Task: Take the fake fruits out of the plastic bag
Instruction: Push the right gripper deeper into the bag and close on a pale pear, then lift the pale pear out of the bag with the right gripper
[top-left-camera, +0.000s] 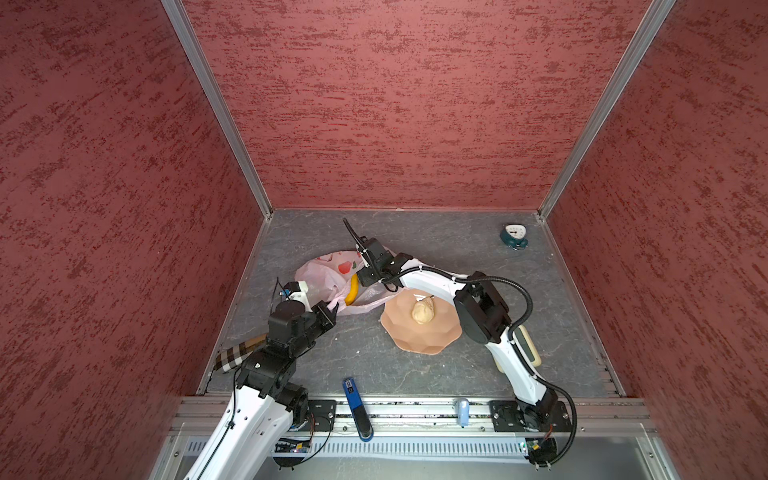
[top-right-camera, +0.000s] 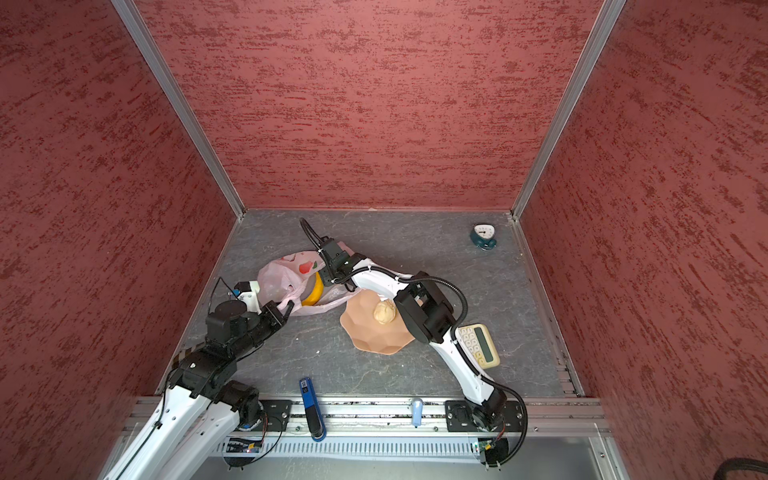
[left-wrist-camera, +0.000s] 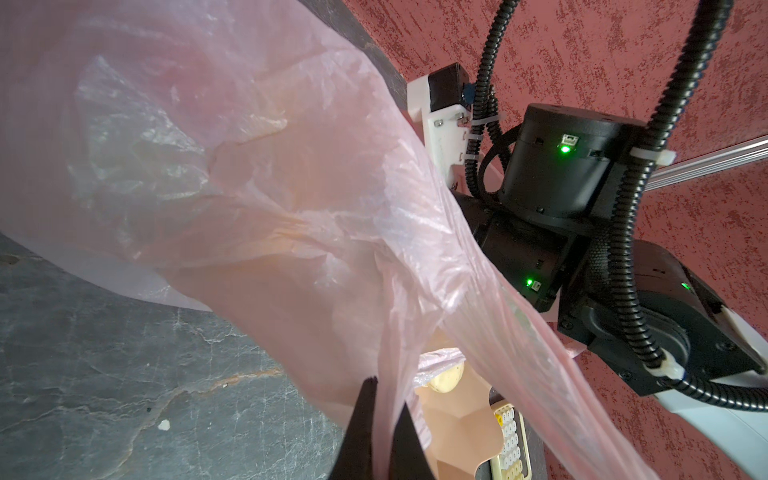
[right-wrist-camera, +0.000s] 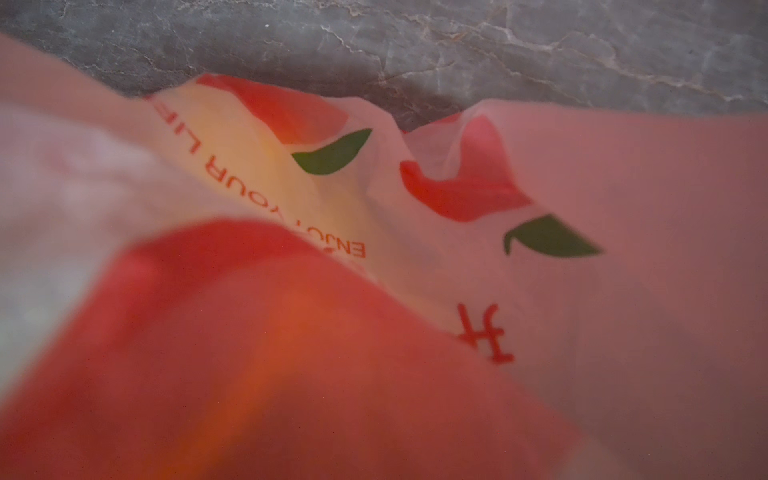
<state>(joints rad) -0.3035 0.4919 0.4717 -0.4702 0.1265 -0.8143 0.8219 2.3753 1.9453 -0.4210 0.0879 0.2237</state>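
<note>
Pale-pink film, thin and crinkly: the plastic bag (top-left-camera: 318, 274) (top-right-camera: 276, 278) lies crumpled on the left half of the surface (top-left-camera: 457, 257), red fruit prints showing on its far side. The left hand (top-left-camera: 333, 308) (top-right-camera: 288, 308) (left-wrist-camera: 384, 428) is closed tight on one loop handle. In the left wrist view its dark fingers (left-wrist-camera: 363, 419) pinch a strip of film that runs up, stretched, into the bag body (left-wrist-camera: 249, 187). The right hand (top-left-camera: 362, 281) (top-right-camera: 328, 279) reaches across the middle to the bag's mouth. Its fingertips are hidden in both top views, and the right wrist view is filled by blurred printed film (right-wrist-camera: 623, 166), so I cannot tell whether it grips anything. The yellow banana (top-left-camera: 353, 291) (top-right-camera: 314, 291) lies in the bag's mouth, its far end right at that hand. A beige lumpy ball (top-left-camera: 423, 312) (top-right-camera: 384, 312) sits in the peach scalloped bowl (top-left-camera: 415, 343) (top-right-camera: 372, 338), just right of the bag. The surface is grey, marbled with pale veins. A small teal clock (top-left-camera: 514, 237) (top-right-camera: 484, 237) stands in the far right corner, and a cream calculator (top-right-camera: 478, 345) lies by the right arm. A blue tool (top-left-camera: 356, 409) rests at the near edge and a plaid-patterned object (top-left-camera: 237, 353) at the left edge. Red textured walls (top-left-camera: 395, 104) with aluminium corner posts close in three sides.
</note>
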